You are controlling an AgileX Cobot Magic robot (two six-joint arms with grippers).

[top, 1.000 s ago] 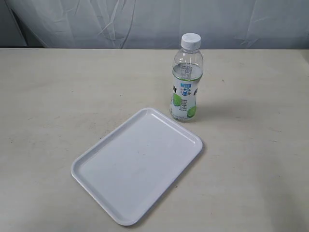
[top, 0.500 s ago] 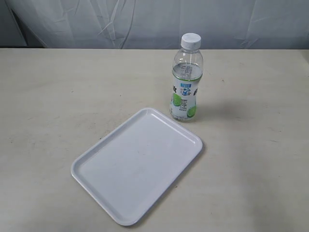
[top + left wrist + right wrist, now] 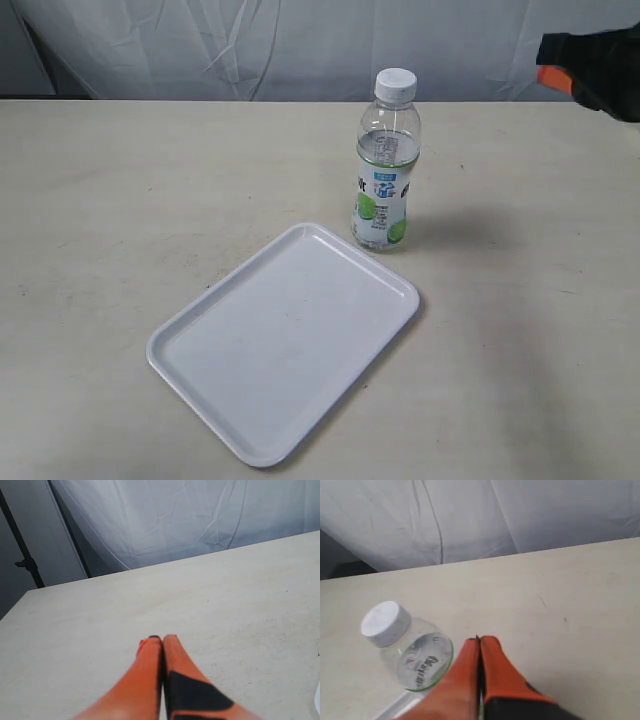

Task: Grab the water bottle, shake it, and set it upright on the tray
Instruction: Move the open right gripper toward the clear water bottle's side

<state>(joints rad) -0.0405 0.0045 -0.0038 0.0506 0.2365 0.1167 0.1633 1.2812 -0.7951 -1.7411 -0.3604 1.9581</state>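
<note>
The water bottle (image 3: 386, 165) stands upright on the table, clear with a white cap and a green and blue label, just behind the far right corner of the white tray (image 3: 285, 340). My right gripper (image 3: 548, 72) shows at the upper right edge of the exterior view, well right of the bottle and above the table. In the right wrist view that right gripper (image 3: 480, 640) is shut and empty, with the water bottle (image 3: 407, 647) beside its orange fingers. My left gripper (image 3: 161, 639) is shut over bare table and holds nothing.
A pale beige table (image 3: 520, 320) carries everything. A white cloth backdrop (image 3: 300, 45) hangs behind its far edge. In the left wrist view a dark stand pole (image 3: 22, 555) rises past the table's corner.
My right gripper has come into the exterior view at the upper right edge. The bottle and the tray have not moved.
</note>
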